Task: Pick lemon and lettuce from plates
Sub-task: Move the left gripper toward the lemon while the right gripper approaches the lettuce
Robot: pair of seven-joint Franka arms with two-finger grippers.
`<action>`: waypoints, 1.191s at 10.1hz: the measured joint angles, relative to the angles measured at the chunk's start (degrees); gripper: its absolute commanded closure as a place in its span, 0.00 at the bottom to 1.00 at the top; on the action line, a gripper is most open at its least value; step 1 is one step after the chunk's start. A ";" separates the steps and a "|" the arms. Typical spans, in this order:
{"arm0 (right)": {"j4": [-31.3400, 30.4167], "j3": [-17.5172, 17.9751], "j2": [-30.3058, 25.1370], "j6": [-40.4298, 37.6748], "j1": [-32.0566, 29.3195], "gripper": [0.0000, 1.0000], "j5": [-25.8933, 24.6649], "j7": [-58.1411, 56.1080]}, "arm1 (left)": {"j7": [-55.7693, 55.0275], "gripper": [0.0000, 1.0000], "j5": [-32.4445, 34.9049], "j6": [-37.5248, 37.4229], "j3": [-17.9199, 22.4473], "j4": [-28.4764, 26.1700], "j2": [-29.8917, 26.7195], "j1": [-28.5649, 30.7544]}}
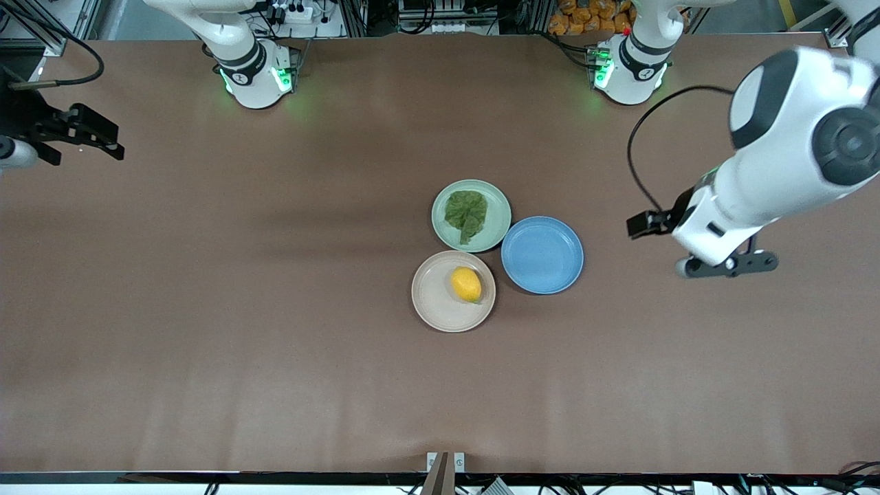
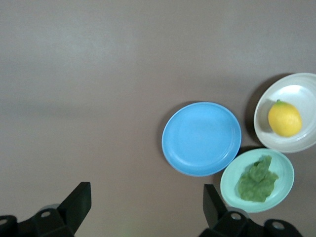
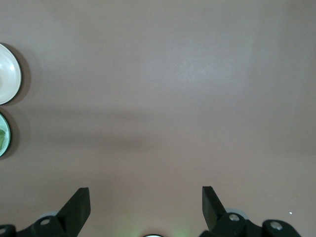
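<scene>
Brown matte table (image 1: 206, 330) fills my front view, with three plates clustered touching near its middle. On the mint plate (image 1: 471, 216), the one farthest from the front camera, I see the lettuce (image 1: 466, 214) lying flat and crinkled. On the cream plate (image 1: 453, 291), nearest that camera, the lemon (image 1: 466, 284) sits toward the rim that faces the blue plate (image 1: 542, 254). Blue plate holds nothing and lies toward the left arm's end of the cluster.

My left gripper (image 1: 725, 265) hangs in the air over bare table, well apart from the plates, toward the left arm's end. In the left wrist view its fingers (image 2: 79, 200) are spread wide with nothing between them, and I can see all three plates: blue (image 2: 201, 138), mint (image 2: 257, 180) with the lettuce (image 2: 256, 180), cream (image 2: 287, 112) with the lemon (image 2: 284, 118).

My right gripper (image 1: 82, 134) is up at the right arm's end of the table, far from the plates. Its fingers (image 3: 78, 205) are also spread wide and empty in the right wrist view, over bare table, with slivers of the cream (image 3: 9, 74) and mint (image 3: 4, 134) plates at the picture's edge.
</scene>
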 measured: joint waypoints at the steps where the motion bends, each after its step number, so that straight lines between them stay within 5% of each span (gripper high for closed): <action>1: -0.55 0.14 0.02 0.70 1.41 0.00 0.13 2.29 | -1.74 0.00 0.00 1.51 0.00 0.02 1.63 -0.37; 5: -3.57 0.62 0.15 4.41 11.20 0.00 1.76 17.72 | -10.86 0.00 -0.31 9.67 -0.06 0.02 6.19 -2.83; 9: -7.43 1.88 0.42 8.37 17.31 0.00 3.89 27.10 | -26.09 0.00 -0.35 30.43 -0.15 0.03 15.13 -8.31; 12: -12.77 6.20 1.96 15.61 21.83 0.00 3.88 38.63 | -31.23 0.00 -0.35 40.20 -0.22 0.09 18.96 -10.98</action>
